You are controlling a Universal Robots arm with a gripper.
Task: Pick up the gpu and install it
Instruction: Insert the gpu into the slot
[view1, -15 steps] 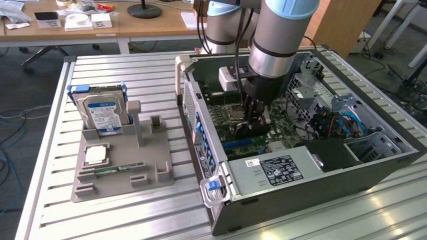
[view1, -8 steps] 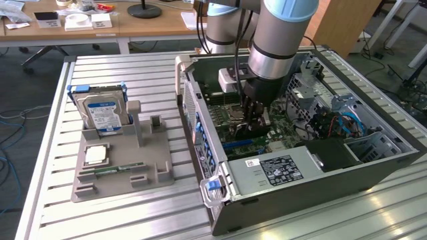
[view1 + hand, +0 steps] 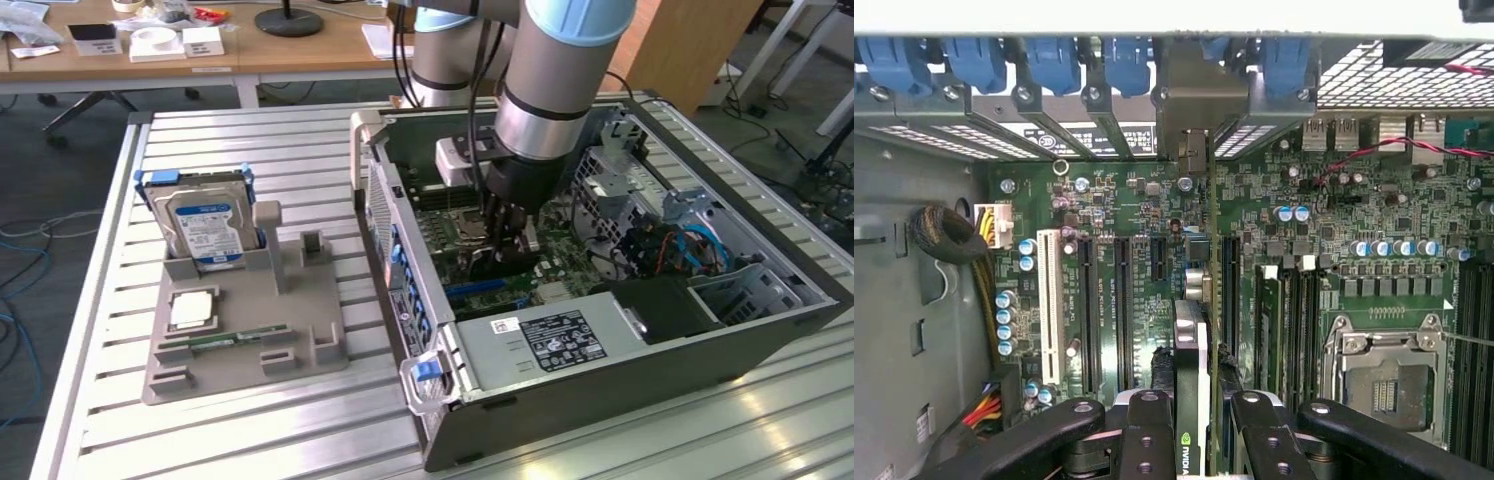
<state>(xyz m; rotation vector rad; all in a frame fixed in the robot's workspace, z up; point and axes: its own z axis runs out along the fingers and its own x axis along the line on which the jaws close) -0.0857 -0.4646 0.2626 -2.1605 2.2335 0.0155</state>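
Between the jaws, the gpu (image 3: 1192, 390)

The gripper (image 3: 1194, 425) holds the gpu (image 3: 1192, 370) edge-on between its two black fingers (image 3: 1146, 430), which press on the card from either side. The card's silvery end bracket (image 3: 1199, 110) stands against the row of blue slot latches (image 3: 1054, 60) on the case's rear wall. The card's thin edge runs in line with a dark expansion slot on the green motherboard (image 3: 1324, 200); whether it is seated cannot be told. A white slot (image 3: 1049, 315) and further dark slots lie beside it. An empty processor socket (image 3: 1389, 375) and a bundle of coloured cables (image 3: 984, 405) are also on view
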